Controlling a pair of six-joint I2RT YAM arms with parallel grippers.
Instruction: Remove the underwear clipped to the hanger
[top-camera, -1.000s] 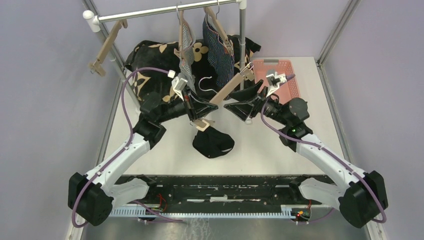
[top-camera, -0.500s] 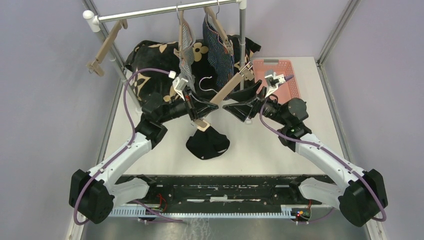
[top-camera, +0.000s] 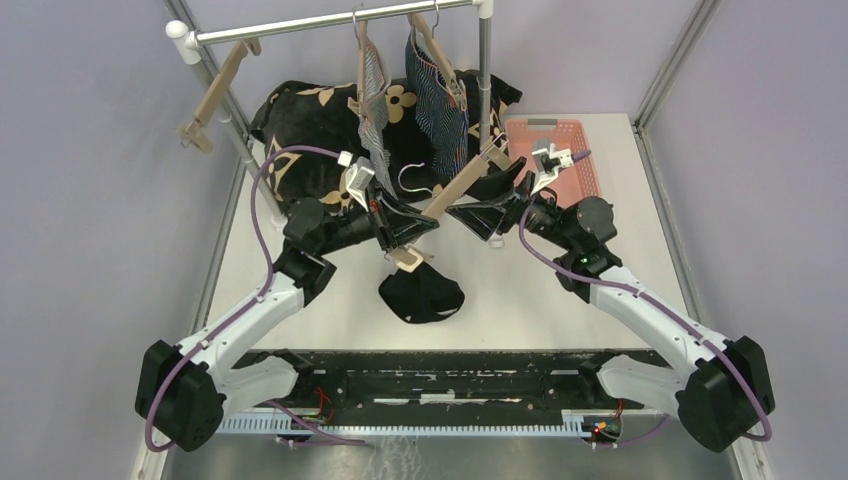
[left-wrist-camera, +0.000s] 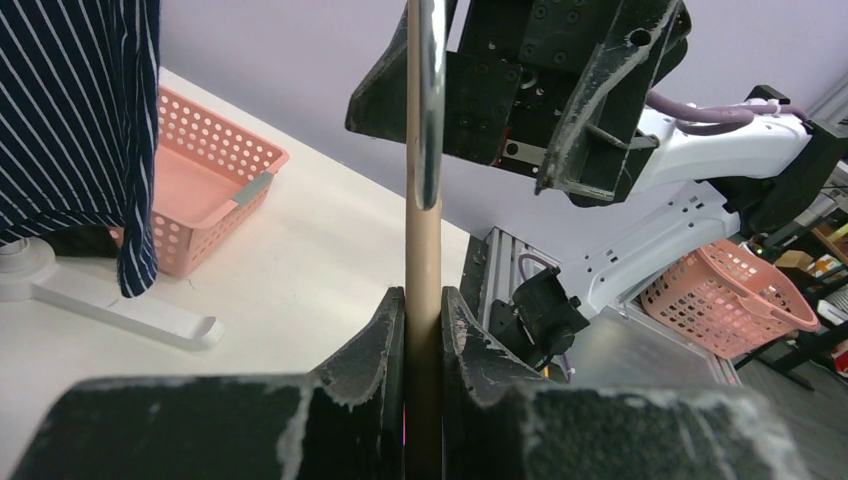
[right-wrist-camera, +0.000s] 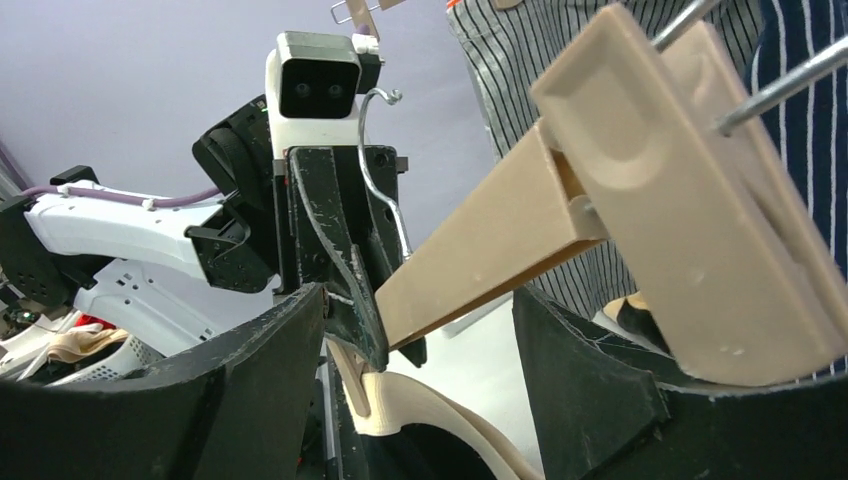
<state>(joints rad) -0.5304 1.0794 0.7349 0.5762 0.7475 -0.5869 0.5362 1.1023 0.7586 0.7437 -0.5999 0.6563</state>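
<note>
Hanger (top-camera: 452, 185) tilted over bench (top-camera: 560, 300), left tool (left-wrist-camera: 424, 330) clamped on its wooden bar, likely steadying it. Right tool (right-wrist-camera: 420, 315) open, jaws astride upper clip end. Black underwear (top-camera: 422, 296) hanging over bench from lower clip. Striped pairs (top-camera: 437, 100) hang on rail (top-camera: 330, 22).

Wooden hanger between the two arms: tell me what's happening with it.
The left hand is shut on the wooden hanger, holding it slanted above the table. The right hand is open, its jaws standing either side of the hanger's upper end without gripping. The black underwear hangs from the hanger's lower clip over the table, apparently not yet freed. The grey-white striped pair and the navy striped pair hang from the rail behind.
</note>
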